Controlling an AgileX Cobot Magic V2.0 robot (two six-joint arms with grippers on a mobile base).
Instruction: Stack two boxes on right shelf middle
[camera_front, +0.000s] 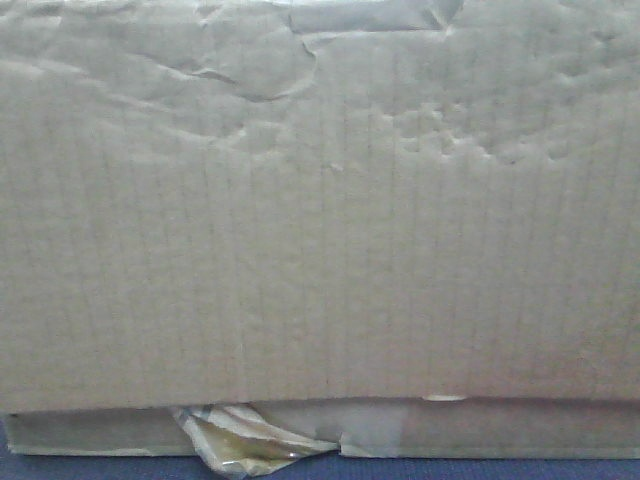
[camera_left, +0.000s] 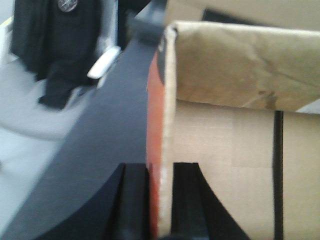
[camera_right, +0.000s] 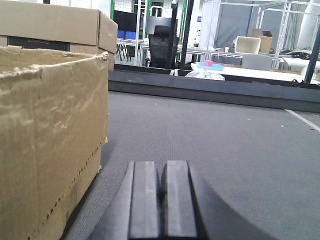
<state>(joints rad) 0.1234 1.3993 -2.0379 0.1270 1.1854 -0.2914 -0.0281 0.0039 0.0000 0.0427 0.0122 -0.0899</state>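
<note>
Left wrist view: left fingers (camera_left: 134, 195) set narrow, pinching the upright wall of a brown box (camera_left: 156, 125), one finger on each side.
Right wrist view: right fingers (camera_right: 145, 195) pressed together, nothing between them, low over a grey surface (camera_right: 225, 135); open-topped box (camera_right: 50, 140) just to their left.
Front view: box's outer flap hangs down over its own wall; torn tape (camera_front: 235, 440) below the flap.
</note>
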